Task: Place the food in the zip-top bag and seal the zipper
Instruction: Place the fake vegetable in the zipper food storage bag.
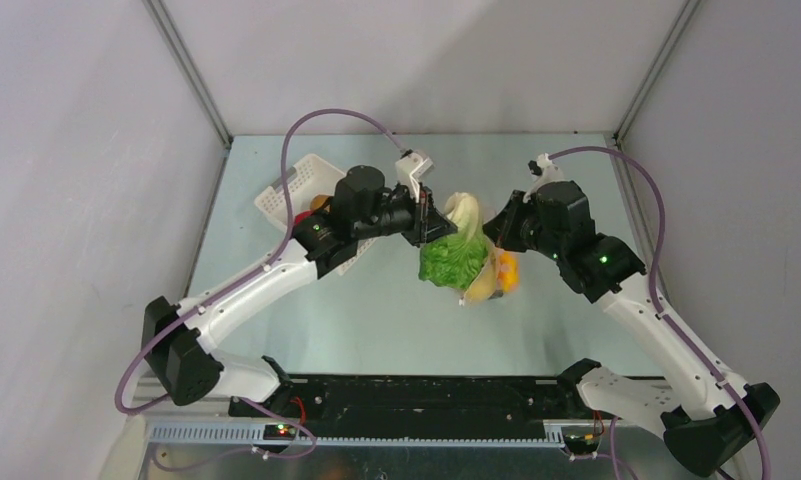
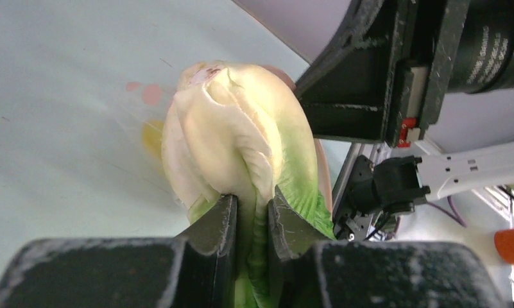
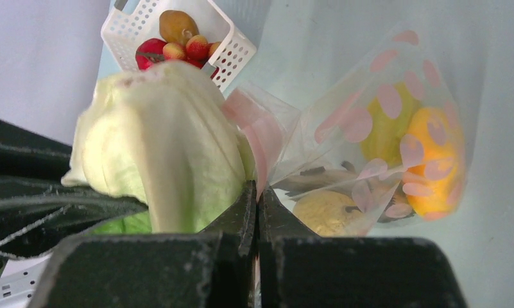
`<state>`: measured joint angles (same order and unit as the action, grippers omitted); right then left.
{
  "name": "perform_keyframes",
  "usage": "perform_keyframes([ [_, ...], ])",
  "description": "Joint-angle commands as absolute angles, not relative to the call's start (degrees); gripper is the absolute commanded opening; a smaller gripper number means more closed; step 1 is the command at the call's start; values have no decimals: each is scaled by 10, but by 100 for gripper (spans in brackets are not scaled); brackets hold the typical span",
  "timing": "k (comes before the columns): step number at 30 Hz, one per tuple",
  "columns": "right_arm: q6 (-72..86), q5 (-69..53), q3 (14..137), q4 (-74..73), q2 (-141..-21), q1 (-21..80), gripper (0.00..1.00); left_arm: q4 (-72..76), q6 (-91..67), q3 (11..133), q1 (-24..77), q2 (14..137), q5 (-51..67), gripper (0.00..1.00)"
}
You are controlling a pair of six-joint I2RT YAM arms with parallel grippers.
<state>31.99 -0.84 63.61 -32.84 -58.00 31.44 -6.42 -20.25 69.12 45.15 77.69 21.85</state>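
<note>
A toy lettuce (image 1: 454, 255), white at the stem and green at the leaves, hangs above mid-table. My left gripper (image 1: 434, 222) is shut on it, the jaws pinching its leafy side (image 2: 253, 204). Close to its right, my right gripper (image 1: 496, 228) is shut on the pink edge strip of the zip-top bag (image 3: 382, 147), its jaws (image 3: 257, 192) pressed flat on the plastic. The bag hangs below, holding yellow (image 3: 387, 125), orange (image 3: 434, 160) and tan (image 3: 331, 212) food. The lettuce (image 3: 164, 141) touches the bag's mouth; whether its lower end is inside I cannot tell.
The white lattice basket (image 1: 296, 185) stands at the back left, behind my left arm, and holds red fruits (image 3: 177, 51) and a brown one (image 3: 177, 24). Enclosure walls rise at the left, right and back of the table.
</note>
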Motion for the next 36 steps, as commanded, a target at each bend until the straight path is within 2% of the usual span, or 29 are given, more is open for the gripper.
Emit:
perform_keyframes([
  [1, 326, 22, 649, -237, -564, 320, 0, -147, -141, 711, 485, 789, 293, 0],
  [8, 335, 34, 649, -241, -564, 320, 0, -112, -184, 701, 487, 798, 307, 0],
  [16, 335, 38, 643, -214, -552, 330, 0, -209, -153, 763, 497, 840, 271, 0],
  [18, 312, 13, 629, -183, -543, 333, 0, -244, -145, 779, 499, 847, 229, 0],
  [29, 249, -84, 584, -72, -509, 354, 0, -283, -142, 785, 502, 883, 197, 0],
  [33, 261, -74, 598, -151, -516, 356, 9, -269, -191, 797, 501, 887, 121, 0],
  [36, 288, -16, 604, -258, -519, 357, 11, -237, -237, 804, 502, 887, 110, 0],
])
